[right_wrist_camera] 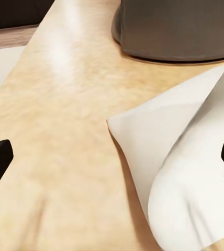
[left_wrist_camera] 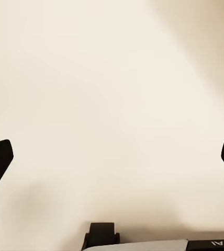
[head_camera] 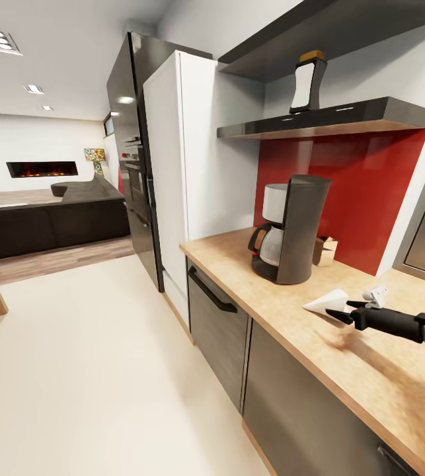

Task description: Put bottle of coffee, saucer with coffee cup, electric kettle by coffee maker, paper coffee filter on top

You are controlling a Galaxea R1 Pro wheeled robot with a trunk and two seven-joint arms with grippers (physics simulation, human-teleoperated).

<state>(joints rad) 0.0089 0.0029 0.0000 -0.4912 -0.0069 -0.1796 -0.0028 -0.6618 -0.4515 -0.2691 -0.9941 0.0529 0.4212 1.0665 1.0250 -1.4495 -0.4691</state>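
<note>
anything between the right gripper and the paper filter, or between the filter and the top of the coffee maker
Nothing visible. The right gripper is right at the paper coffee filter, low over the countertop. Bare worktop lies between the filter and the coffee maker, whose top has nothing on it.

countertop (head_camera: pixel 285 324) light wood | paper coffee filter (head_camera: pixel 330 302) white | coffee maker (head_camera: pixel 288 228) black, silver | backsplash (head_camera: pixel 364 192) red

— What sort of place is this?
— A home kitchen: a long light-wood countertop (head_camera: pixel 371 370) over glossy grey cabinet fronts (head_camera: pixel 220 324), a red splashback (head_camera: pixel 364 192), and a black drip coffee maker (head_camera: pixel 288 228) near the worktop's back edge.
— And beyond?
— A tall black built-in oven column (head_camera: pixel 133 178), then an open lounge with a lit wall fireplace (head_camera: pixel 41 169).
</note>
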